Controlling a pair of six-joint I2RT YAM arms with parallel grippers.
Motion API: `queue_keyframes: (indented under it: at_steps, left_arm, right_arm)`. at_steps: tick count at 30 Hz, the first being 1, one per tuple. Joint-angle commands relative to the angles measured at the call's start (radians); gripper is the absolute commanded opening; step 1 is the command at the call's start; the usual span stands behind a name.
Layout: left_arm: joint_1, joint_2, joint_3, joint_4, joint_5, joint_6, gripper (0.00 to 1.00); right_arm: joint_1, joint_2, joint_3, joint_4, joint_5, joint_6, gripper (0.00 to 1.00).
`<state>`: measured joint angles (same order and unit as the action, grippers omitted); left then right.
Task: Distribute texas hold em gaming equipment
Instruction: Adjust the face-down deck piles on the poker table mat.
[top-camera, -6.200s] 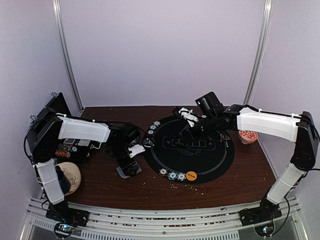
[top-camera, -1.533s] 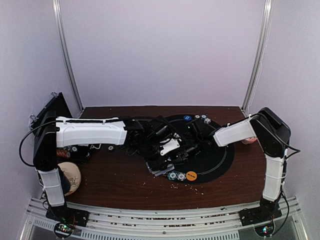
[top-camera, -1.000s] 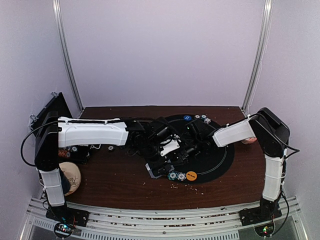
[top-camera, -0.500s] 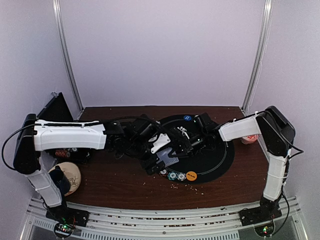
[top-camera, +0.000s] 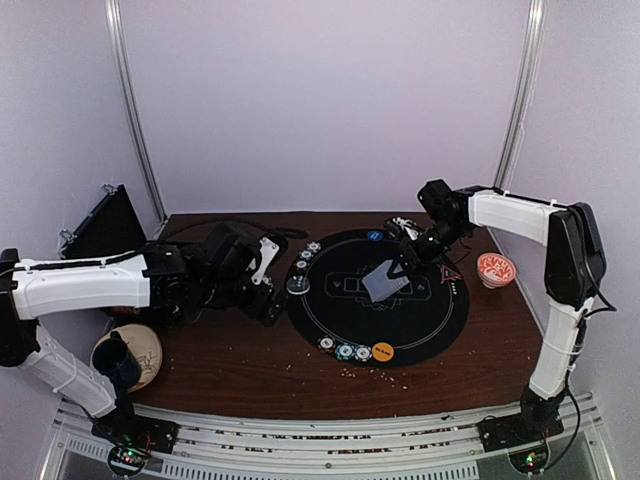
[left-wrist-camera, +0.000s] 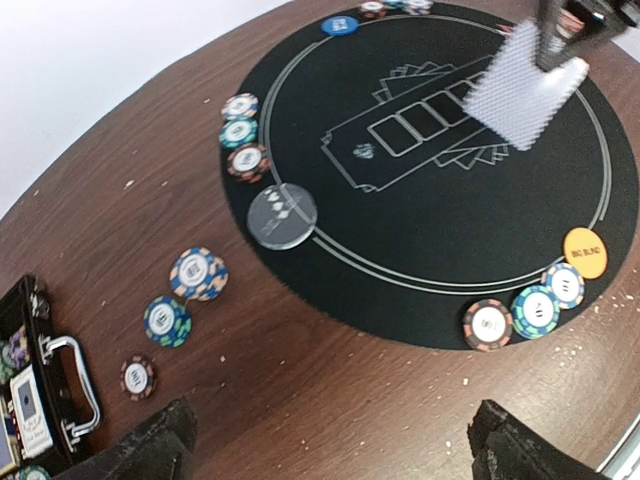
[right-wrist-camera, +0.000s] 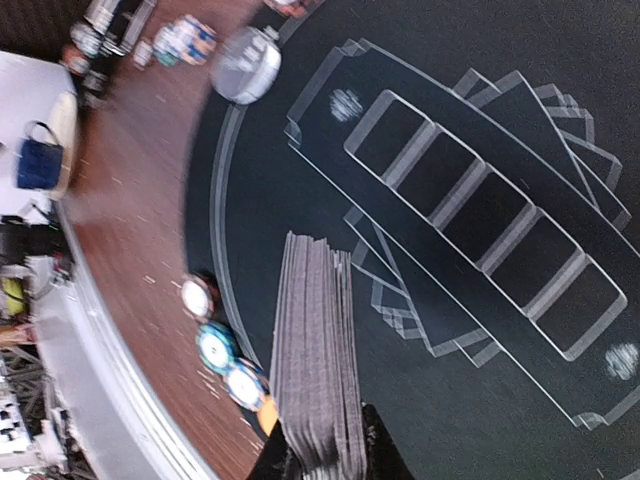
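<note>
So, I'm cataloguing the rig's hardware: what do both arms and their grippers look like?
The left arm and the right arm have white shells on the long links, black joints and bases, and thin black cables alongside. The left gripper and the right gripper are black two-finger units with some white trim.

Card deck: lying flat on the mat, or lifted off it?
Lifted: the right gripper pinches the card deck, tilted, above the mat.
</note>
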<state>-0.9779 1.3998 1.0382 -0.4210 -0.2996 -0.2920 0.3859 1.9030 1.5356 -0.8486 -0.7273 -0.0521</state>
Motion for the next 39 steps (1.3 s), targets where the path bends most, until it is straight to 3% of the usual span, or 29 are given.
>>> queue_keyframes:
  at_steps: [1, 6, 10, 28, 34, 39]
  left_arm:
    - [0.014, -0.053, -0.070, 0.057, -0.076, -0.081, 0.98]
    - [0.031, -0.079, -0.133, 0.085, -0.116, -0.098, 0.98]
    - [0.047, -0.081, -0.170, 0.119, -0.143, -0.098, 0.98]
    - [0.054, -0.097, -0.348, 0.363, -0.161, -0.054, 0.98]
    - [0.056, -0.104, -0.386, 0.402, -0.163, -0.052, 0.98]
    - [0.056, -0.101, -0.398, 0.414, -0.163, -0.056, 0.98]
  right_arm:
    - [0.006, -0.026, 0.068, -0.242, 0.224, -0.115, 0.00]
    - [0.022, 0.013, 0.144, -0.310, 0.360, -0.127, 0.00]
    - [0.056, 0.014, 0.120, -0.266, 0.473, -0.108, 0.00]
    - [0.181, 0.076, 0.043, -0.152, 0.587, -0.053, 0.00]
    - [0.183, 0.102, 0.057, -0.144, 0.587, -0.052, 0.09]
    - [0.183, 0.123, 0.078, -0.153, 0.539, -0.057, 0.10]
